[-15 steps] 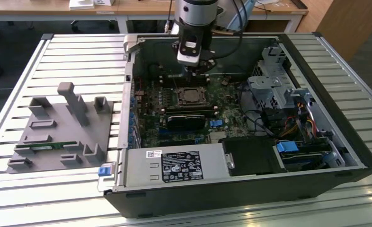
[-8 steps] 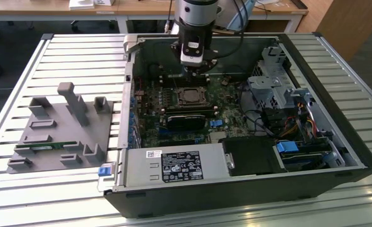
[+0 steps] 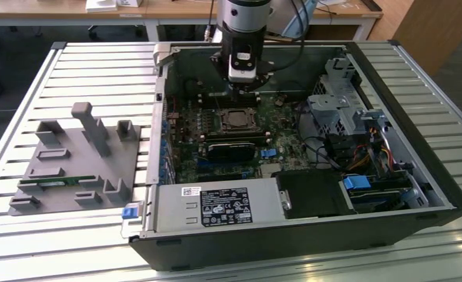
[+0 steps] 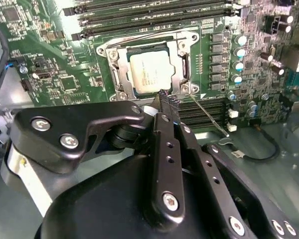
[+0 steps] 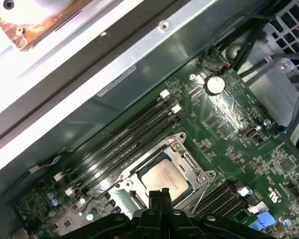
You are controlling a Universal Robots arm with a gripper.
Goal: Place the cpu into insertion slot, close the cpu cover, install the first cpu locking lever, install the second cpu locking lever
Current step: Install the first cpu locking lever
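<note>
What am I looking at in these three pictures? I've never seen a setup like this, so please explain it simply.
It is a robot arm working inside an open computer case that lies on a slatted table. The exterior view takes in the whole scene from off the arm. At its left, a grey plastic holder sits on the table. The two wrist views come from cameras riding on the arm, and they look past its pincer at the green motherboard. There the cpu, a flat silver square, lies in place, with the cover, a metal frame, down around it. The pincer's fingers are pressed together close to the cover's edge. I see nothing held between them, and I cannot tell whether they touch the cover.
</note>
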